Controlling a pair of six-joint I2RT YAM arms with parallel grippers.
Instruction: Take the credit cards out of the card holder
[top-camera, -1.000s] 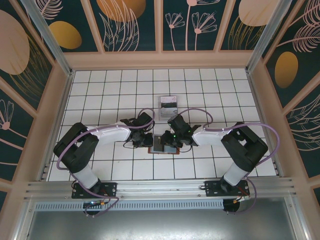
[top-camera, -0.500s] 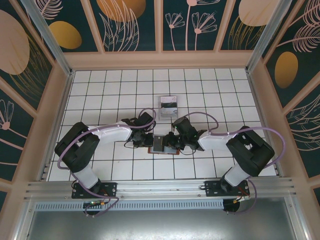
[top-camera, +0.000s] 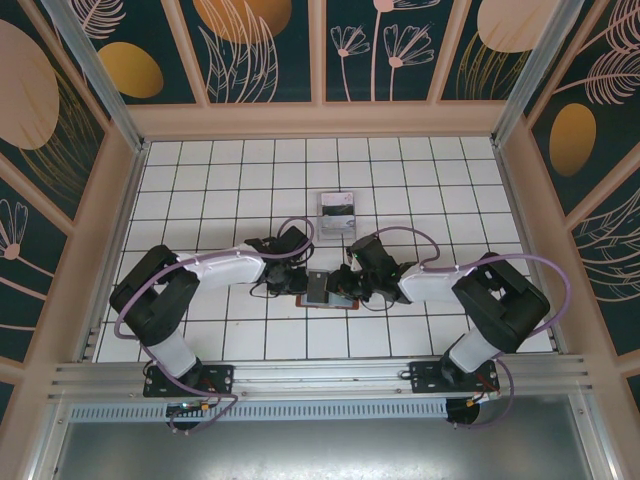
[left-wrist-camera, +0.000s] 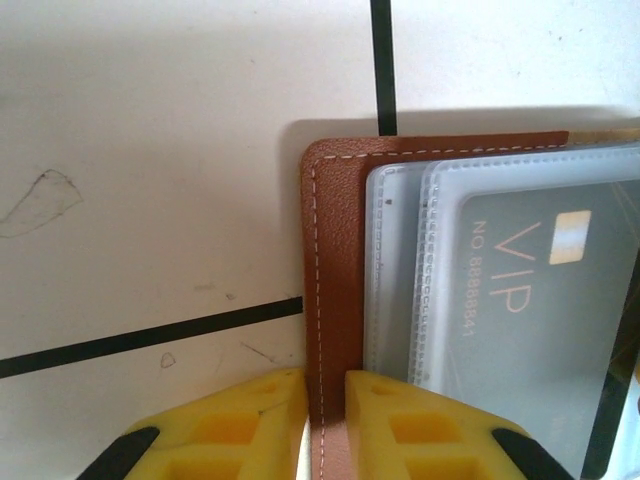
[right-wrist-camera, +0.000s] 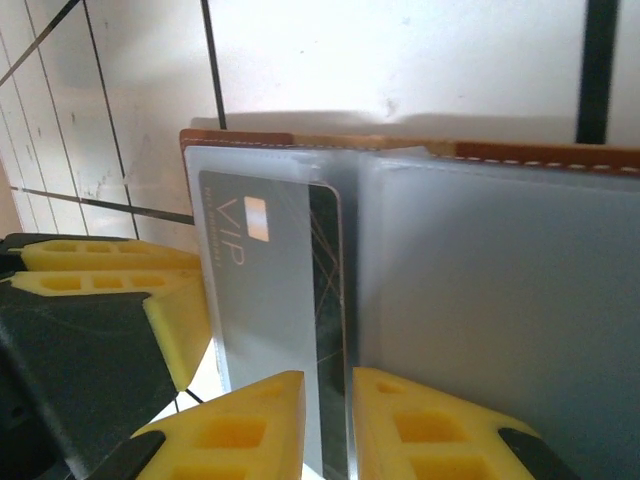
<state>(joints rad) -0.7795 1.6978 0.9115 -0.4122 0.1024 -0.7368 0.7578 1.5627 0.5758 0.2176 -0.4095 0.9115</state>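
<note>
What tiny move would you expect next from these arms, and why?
Probably the right tool pulls back, sliding the card from its clear sleeve: it seems to pinch the card's edge, while the left tool clamps the holder by its brown cover to steady it.

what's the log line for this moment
left jaws: pinching holder cover | right jaws: pinching card edge | card: not yet out | holder: open

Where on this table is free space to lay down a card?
Free: the table tiles between the stand and the left wall, likewise toward the right wall, and the near strip before the wallet. Crowded: around the wallet, where left arm and right arm meet.
</note>
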